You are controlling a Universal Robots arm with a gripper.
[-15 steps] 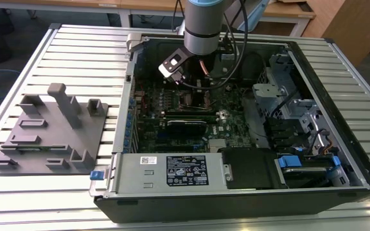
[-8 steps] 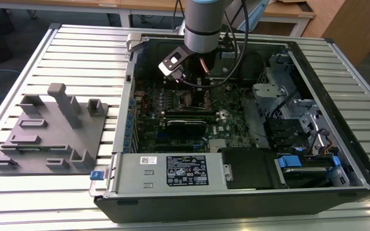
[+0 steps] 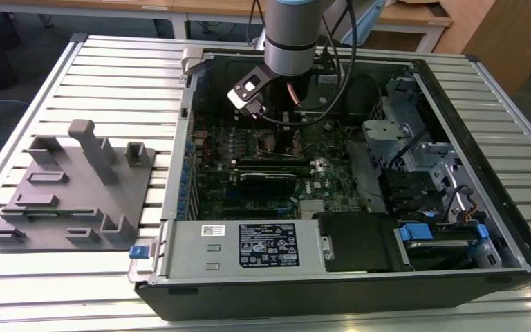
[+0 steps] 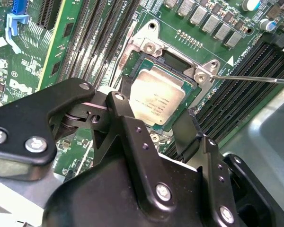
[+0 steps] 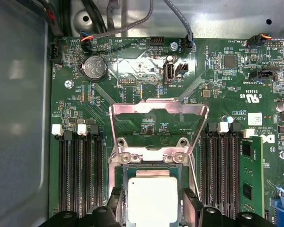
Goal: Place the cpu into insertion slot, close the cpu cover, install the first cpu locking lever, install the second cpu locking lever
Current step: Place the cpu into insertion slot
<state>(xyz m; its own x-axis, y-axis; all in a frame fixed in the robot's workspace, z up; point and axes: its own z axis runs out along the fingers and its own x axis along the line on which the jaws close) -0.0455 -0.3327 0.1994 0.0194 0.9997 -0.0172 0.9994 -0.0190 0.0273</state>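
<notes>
Second wrist view shows the cpu (image 4: pixel 157 94) lying flat and square inside the insertion slot (image 4: pixel 149 47), its dull silver top facing up and a narrow green edge showing along the rim. The gripper (image 4: pixel 153 117) straddles the chip, black metal close against two opposite sides. It is not clamping the cpu, merely flanking it.

In the first wrist view the cpu cover (image 5: pixel 114 127) is swung open. The thin silvery frame leans back from its hinge at the edge of the slot, and green board shows through its window. It lies between the slot and a coin cell battery (image 5: pixel 94 67) further up the motherboard (image 5: pixel 146 71).

A thin wire locking lever (image 4: pixel 255 79) reaches out from a corner bracket of the slot and runs over the neighbouring memory slots (image 4: pixel 255 101), not latched down. Long black memory slots run on both sides of the socket.

In the exterior view the arm (image 3: pixel 293 34) comes straight down into an open computer case (image 3: pixel 487 273) lying on its side, with the gripper low over the board. A grey power supply (image 3: pixel 247 245) sits at the near edge of the case. The case rests on a slatted metal table (image 3: pixel 108 62), and a grey moulded fixture tray (image 3: pixel 72 200) stands beside it on the exterior view's left.
</notes>
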